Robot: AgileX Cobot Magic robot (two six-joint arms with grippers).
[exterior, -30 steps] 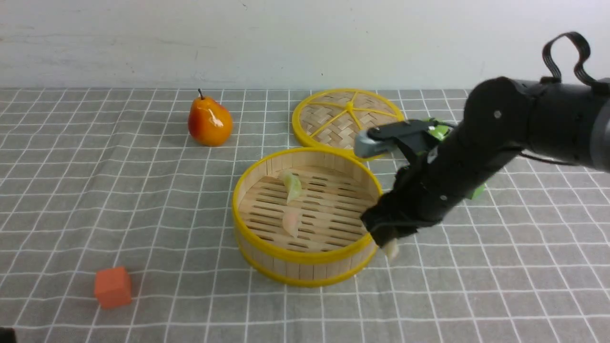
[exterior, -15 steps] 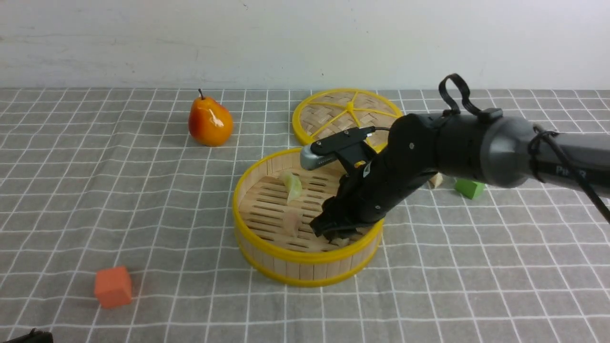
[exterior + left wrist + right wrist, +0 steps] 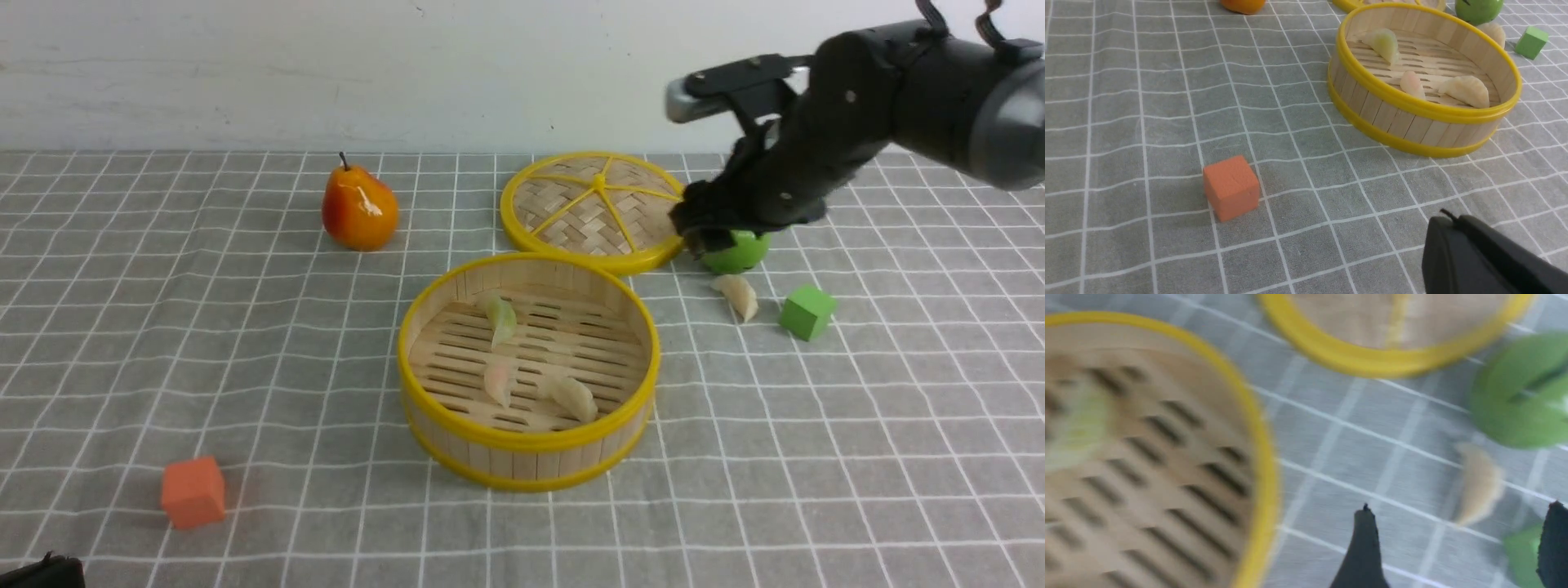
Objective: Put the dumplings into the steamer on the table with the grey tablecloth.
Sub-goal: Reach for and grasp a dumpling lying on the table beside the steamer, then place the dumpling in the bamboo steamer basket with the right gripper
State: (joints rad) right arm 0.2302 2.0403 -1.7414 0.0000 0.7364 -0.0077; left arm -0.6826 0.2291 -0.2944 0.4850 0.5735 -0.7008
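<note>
Right gripper [image 3: 1459, 516] spread wide, empty, hovering over last dumpling [image 3: 737, 296] on cloth [image 3: 245, 327], likely lining up the pick. Three others sat in steamer [image 3: 522, 445]. Left gripper [image 3: 1447, 228] clenched, idle.

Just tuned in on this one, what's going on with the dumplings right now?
The right gripper hangs open and empty above the grey tablecloth, near a cream dumpling that lies between the green apple and the green cube. Three dumplings already lie in the steamer: a greenish one, a pinkish one and a second cream one. The left gripper is shut, raised above the table. One dumpling is left to move.
</note>
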